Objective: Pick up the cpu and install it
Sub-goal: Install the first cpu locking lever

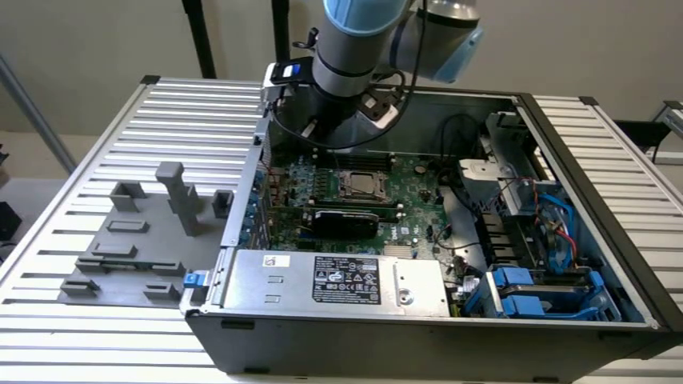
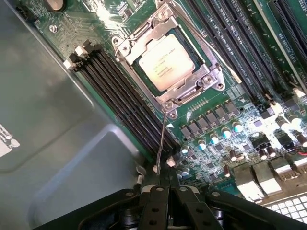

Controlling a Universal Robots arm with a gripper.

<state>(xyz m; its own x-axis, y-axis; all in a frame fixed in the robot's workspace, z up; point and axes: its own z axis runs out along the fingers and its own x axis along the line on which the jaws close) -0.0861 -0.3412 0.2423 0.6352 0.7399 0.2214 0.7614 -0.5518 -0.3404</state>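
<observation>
The cpu (image 2: 166, 62), a small square chip with a pale metal top, lies in the metal-framed socket (image 2: 194, 88) on the green motherboard (image 2: 249, 67). In the exterior view the cpu (image 1: 363, 183) sits mid-board inside the open computer case (image 1: 427, 336). My gripper (image 2: 168, 201) hangs above the board, a short way off the socket, shut with nothing between its fingers. A thin wire lever (image 2: 161, 143) runs from the socket's corner toward the fingertips. From outside, the arm reaches down into the case at the back, with the gripper (image 1: 337, 134) above the socket.
Black memory slots (image 2: 120, 98) run beside the socket, and capacitors (image 2: 213, 139) crowd the board nearby. The power supply (image 1: 341, 280) lies at the case front, with blue drive bays (image 1: 545, 296) at the exterior view's right. Grey fixture blocks (image 1: 139, 240) stand on the slatted table (image 1: 64, 336).
</observation>
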